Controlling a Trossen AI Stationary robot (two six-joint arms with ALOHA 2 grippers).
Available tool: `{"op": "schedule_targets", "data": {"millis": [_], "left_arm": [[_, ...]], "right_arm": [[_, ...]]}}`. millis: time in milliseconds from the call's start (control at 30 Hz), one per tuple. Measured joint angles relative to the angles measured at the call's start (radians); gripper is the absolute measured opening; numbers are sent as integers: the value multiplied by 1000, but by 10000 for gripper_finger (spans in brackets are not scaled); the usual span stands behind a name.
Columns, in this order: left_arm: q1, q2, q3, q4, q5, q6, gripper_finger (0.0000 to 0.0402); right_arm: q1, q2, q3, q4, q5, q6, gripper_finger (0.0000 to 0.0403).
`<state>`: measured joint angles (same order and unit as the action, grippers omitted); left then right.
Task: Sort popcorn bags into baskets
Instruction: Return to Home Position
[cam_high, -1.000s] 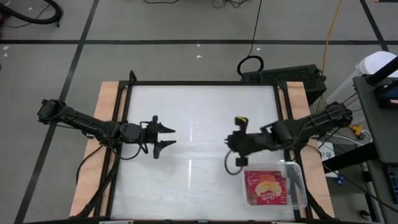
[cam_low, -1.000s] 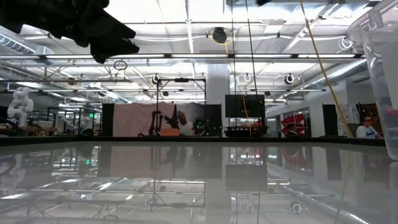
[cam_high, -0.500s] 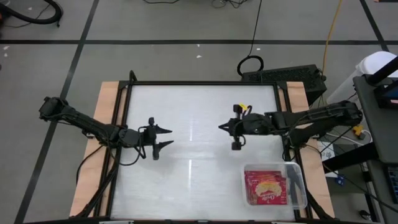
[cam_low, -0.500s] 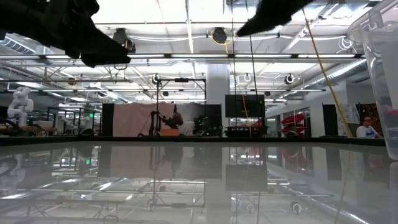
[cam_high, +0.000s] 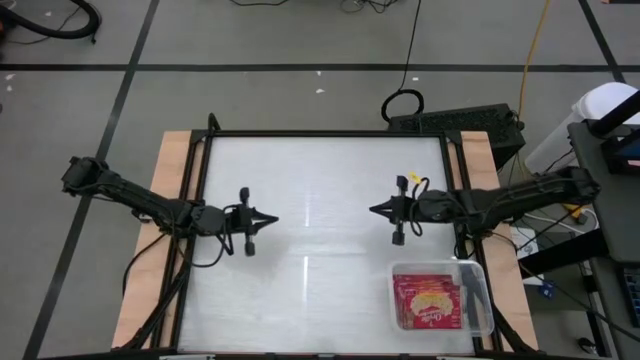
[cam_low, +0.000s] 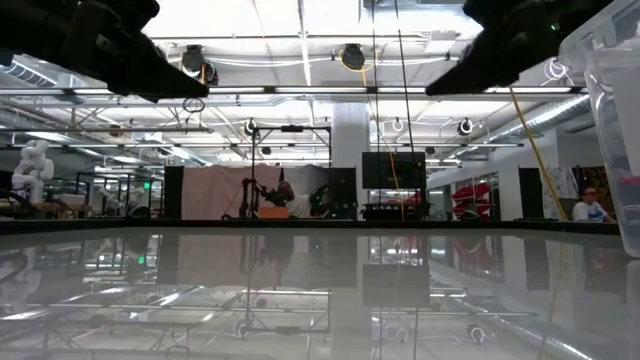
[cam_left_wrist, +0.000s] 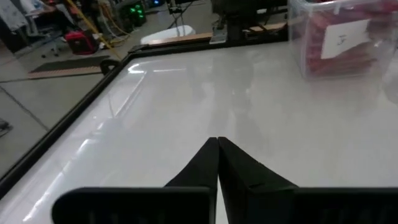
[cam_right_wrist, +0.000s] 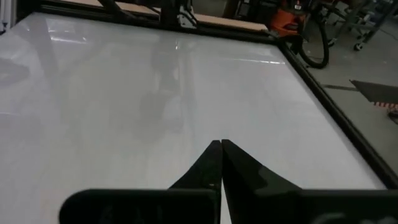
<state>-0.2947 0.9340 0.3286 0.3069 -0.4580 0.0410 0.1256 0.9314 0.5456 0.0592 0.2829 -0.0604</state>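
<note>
The popcorn bags are red packets lying stacked inside the clear basket, which stands on the table's near right corner. The left wrist view shows the basket with the red bags behind its wall. My left gripper hovers shut and level over the table's left half, pointing right, with nothing in it. My right gripper hovers shut over the right half, pointing left, also with nothing in it, on the far side of the basket. Both sets of fingers meet at a point in the wrist views.
The white tabletop has a black frame and wooden side boards. A cable loop and a dark box lie on the floor past the far edge. The basket wall rises at the low view's right.
My left gripper has shut its fingers and rolled a little while staying in place. My right gripper has left the spot beside the basket, swung from pointing down to nearly level, and drawn back toward the table's far and right edges.
</note>
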Motion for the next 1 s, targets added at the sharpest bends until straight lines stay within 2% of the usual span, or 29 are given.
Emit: {"op": "schedule_targets", "data": {"millis": [433,567,700,1000], "left_arm": [[5,-1,0,-42,65,3,10],[21,-20,0,-62,67,13,4],[48,-49,-1,-101,67,-6,9],[71,-54,-1,-111,102,-43,9]], "right_arm": [[77,-131,-138,48,-1,32,0],[79,-208,-195,47,-4,43,0],[79,-282,-244,50,-73,43,0],[79,-417,-339,95,-79,-5,0]]}}
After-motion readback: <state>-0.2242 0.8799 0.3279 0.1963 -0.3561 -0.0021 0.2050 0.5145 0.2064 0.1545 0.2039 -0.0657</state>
